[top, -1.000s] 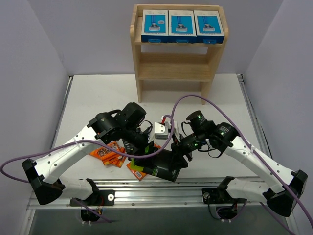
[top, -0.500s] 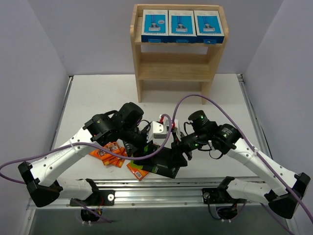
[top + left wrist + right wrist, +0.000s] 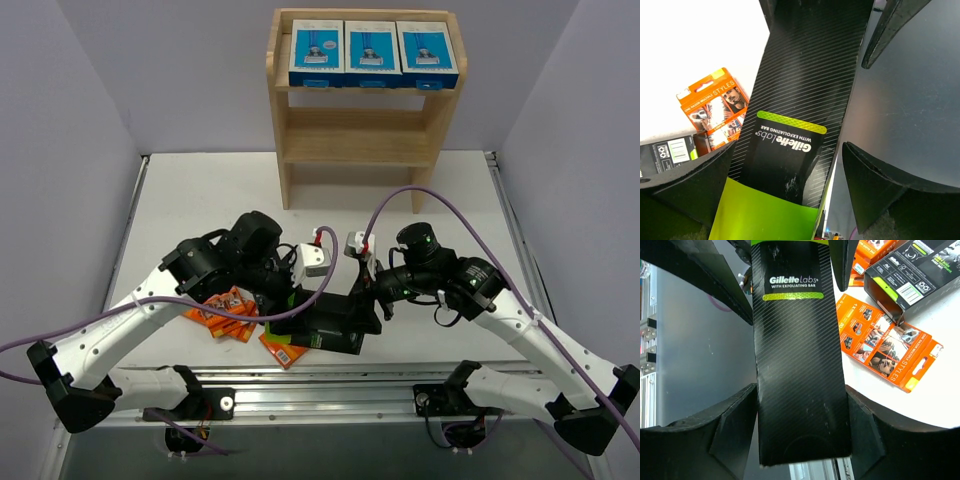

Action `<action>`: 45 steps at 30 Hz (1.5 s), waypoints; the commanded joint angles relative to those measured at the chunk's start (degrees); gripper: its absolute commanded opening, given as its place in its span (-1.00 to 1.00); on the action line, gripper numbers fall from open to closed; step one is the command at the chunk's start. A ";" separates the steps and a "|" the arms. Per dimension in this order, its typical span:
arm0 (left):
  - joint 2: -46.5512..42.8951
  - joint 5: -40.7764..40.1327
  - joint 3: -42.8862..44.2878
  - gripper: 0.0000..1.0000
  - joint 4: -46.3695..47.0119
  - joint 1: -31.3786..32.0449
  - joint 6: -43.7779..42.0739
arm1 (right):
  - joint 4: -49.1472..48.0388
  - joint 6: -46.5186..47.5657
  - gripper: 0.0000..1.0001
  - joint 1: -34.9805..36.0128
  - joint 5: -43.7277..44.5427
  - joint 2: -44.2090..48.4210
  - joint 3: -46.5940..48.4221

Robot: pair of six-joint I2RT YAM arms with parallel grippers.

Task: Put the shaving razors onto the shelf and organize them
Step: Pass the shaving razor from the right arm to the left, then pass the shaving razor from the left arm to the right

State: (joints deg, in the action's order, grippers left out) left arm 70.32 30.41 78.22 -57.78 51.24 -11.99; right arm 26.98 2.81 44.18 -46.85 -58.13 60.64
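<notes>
A black-and-lime-green razor box (image 3: 338,322) hangs well above the table between my two grippers near the table's front. My right gripper (image 3: 800,407) is opening around its black end (image 3: 797,365), one finger at each side. My left gripper (image 3: 790,167) stands open around the lime end (image 3: 785,150), with a gap on its right side. A second black-and-lime box (image 3: 907,272) lies on the table beside several orange packs (image 3: 890,347). Three blue-and-white boxes (image 3: 373,52) stand in a row on the top tier of the wooden shelf (image 3: 358,148).
Orange packs (image 3: 222,312) lie at the front left, one more (image 3: 278,346) under the held box. The shelf's two lower tiers hold nothing. Purple cables loop over both arms. A metal rail (image 3: 330,385) runs along the table's near edge.
The two wrists have drawn a little apart, the left one sliding left and the right one right. The black-and-lime box between them has shifted slightly away from the front edge.
</notes>
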 commanded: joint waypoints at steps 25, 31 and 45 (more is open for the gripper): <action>-5.99 -23.12 -10.19 -0.95 16.20 -15.64 16.82 | -6.41 -6.50 0.46 -1.03 17.40 4.25 -2.19; -7.30 -29.17 -12.03 -0.95 20.06 -23.01 30.16 | -8.95 -15.43 0.50 -1.12 28.99 5.66 -3.86; -29.09 -42.80 -31.88 -0.95 53.28 -28.39 78.48 | -47.97 -57.63 0.57 1.87 40.16 17.35 -26.98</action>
State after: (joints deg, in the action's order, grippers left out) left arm 43.99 -8.97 48.36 -22.76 23.14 50.63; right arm -6.87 -44.49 44.60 -10.17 -40.97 34.41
